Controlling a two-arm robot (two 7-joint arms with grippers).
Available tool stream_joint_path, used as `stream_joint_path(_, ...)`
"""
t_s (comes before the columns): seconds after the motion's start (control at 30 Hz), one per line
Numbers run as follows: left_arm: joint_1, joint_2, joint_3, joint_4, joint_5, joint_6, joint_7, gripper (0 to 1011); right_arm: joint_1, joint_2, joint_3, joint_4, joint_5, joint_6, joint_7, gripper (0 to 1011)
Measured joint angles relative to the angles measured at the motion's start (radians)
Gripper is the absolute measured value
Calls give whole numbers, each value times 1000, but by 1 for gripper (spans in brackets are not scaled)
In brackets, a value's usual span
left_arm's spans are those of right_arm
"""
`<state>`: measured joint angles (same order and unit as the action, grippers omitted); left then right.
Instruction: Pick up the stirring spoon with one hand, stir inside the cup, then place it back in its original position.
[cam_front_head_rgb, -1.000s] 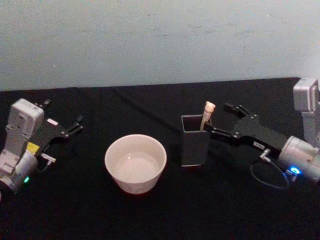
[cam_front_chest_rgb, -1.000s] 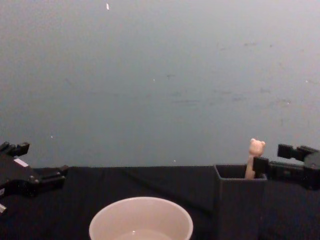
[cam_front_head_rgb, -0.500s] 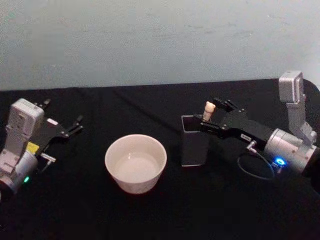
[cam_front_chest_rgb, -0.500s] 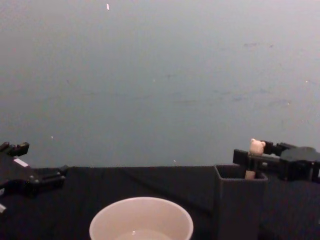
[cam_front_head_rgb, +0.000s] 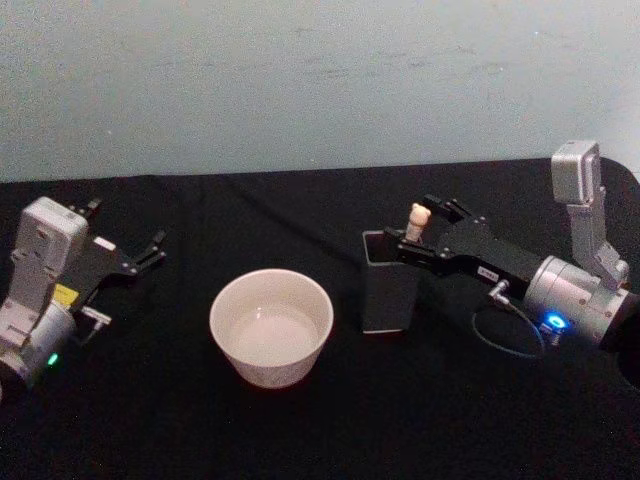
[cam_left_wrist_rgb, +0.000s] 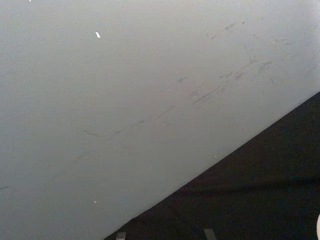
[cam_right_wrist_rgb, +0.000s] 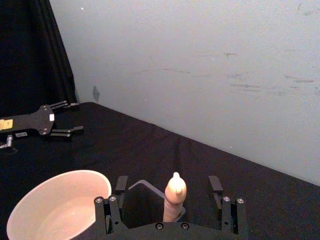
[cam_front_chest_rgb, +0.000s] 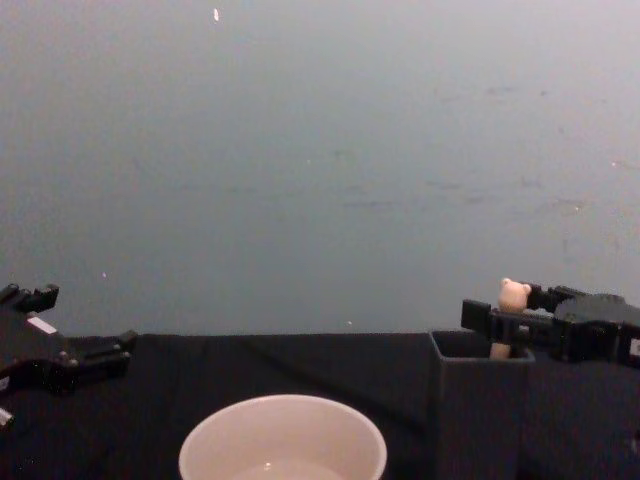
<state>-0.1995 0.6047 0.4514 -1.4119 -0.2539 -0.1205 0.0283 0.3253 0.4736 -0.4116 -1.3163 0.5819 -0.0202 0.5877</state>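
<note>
The spoon (cam_front_head_rgb: 417, 218) is standing upright in the dark holder (cam_front_head_rgb: 389, 300), right of the middle of the bench (cam_front_head_rgb: 300, 430), with its bear head rising above the holder's rim. The cup (cam_front_head_rgb: 270, 372) is sitting to the left of the holder, near it but apart.

The right end effector (cam_front_head_rgb: 412, 228) is reaching in from the right at the height of the bear head. Its fingers are spread, one on the far side and one on the near side of the handle. The holder's rim is lying just under them.

The left end effector (cam_front_head_rgb: 125, 225) is resting at the left side of the bench, also spread, well apart from the cup.

The bench is giving open room in front of the cup and between the cup and the left arm. Behind everything, the pale wall (cam_front_head_rgb: 300, 80) is closing the far edge.

The head view is not making clear whether the fingers are touching the spoon. In the right wrist view the spoon (cam_right_wrist_rgb: 175, 192) is standing between both fingers with a gap on each side.
</note>
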Motion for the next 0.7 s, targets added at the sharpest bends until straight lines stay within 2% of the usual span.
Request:
stream_joint_path(0.1,0,0,0,0,0,0,0,1001,-1,1,1,-1,1,0,0,993)
stream_joint_path(0.23,0,0,0,0,0,0,0,1001,-2,1,1,-2,1,0,0,913)
stream_joint_path(0.7,0,0,0,0,0,0,0,1001,-3,2,2,-4,3,-2,1,503)
